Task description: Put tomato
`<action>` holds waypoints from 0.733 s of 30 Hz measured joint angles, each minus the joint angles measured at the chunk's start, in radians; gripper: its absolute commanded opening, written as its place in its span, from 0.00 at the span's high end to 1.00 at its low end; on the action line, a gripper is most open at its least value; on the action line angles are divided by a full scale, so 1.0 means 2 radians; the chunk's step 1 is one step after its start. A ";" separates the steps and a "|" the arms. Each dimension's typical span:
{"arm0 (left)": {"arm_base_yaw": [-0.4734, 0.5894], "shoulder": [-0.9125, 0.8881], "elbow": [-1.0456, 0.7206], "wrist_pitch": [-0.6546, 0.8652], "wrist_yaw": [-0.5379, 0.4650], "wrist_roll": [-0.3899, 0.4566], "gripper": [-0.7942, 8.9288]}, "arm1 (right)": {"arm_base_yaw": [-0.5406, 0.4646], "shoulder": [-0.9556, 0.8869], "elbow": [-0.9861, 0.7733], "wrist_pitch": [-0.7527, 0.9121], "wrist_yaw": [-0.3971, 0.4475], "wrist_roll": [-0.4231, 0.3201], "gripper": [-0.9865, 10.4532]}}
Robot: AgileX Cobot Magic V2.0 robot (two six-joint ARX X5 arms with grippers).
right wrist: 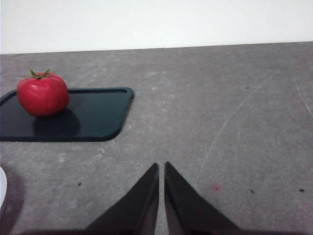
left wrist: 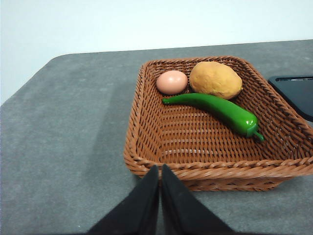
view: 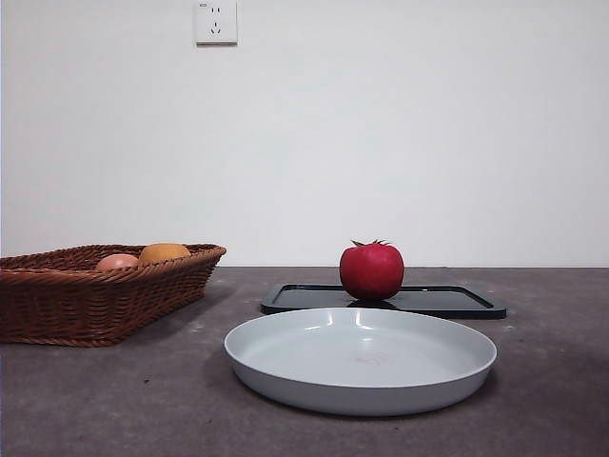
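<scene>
While both of our arms wait out of the front view, the table lies before us with everything at rest. At about nine o'clock in the front view sits the wicker basket, and over its rim we see the tops of a pale pinkish round fruit and an orange round fruit. Our left wrist view looks down into the same basket: the pale fruit and the orange one lie side by side against the far wall, and a long green pepper lies slantwise just in front of them, touching or nearly touching the orange one. Our left gripper hovers near the basket's near rim, its jaws pressed together with nothing between them.

At about six o'clock in the front view stands a shallow grey plate. Just behind it, toward the middle, lies a flat black tray, and the tomato stands upright on the tray, green calyx on top.

Our right wrist view shows the tomato on the tray, well apart from our right gripper, whose jaws are closed together over bare table, holding nothing.
</scene>
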 measured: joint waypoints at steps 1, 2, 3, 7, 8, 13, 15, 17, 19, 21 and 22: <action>0.000 0.000 0.000 0.000 0.000 0.000 0.91 | 0.000 0.000 0.000 0.000 0.000 0.001 0.91; 0.000 0.000 0.000 0.000 0.000 0.000 0.91 | 0.000 0.000 0.000 0.000 0.000 0.002 0.91; 0.000 0.000 0.000 0.000 0.000 0.000 0.91 | 0.000 0.000 0.000 0.000 0.000 0.002 0.91; 0.000 0.000 0.000 0.000 0.000 0.000 0.91 | 0.000 0.000 0.000 0.001 -0.001 0.003 0.91; 0.000 0.000 0.000 0.000 0.000 0.000 0.91 | 0.000 0.000 0.000 0.001 -0.001 0.003 0.91; 0.000 0.000 0.000 0.000 0.000 0.000 0.91 | 0.000 0.000 0.000 0.002 -0.001 0.003 0.91; 0.000 0.000 0.000 0.000 0.000 0.000 0.91 | 0.000 0.000 0.000 0.002 -0.001 0.003 0.91; 0.000 0.000 0.000 0.000 0.000 0.000 0.91 | 0.000 0.000 0.000 0.002 -0.001 0.004 0.91; 0.000 0.000 0.000 0.000 0.000 0.000 0.91 | 0.000 0.000 0.000 0.002 -0.001 0.004 0.91; 0.000 0.000 0.000 0.000 0.000 0.000 0.91 | 0.000 0.000 0.000 0.002 -0.001 0.004 0.91; 0.000 0.000 0.000 0.000 0.000 0.000 0.91 | 0.000 0.000 0.000 0.002 -0.001 0.004 0.91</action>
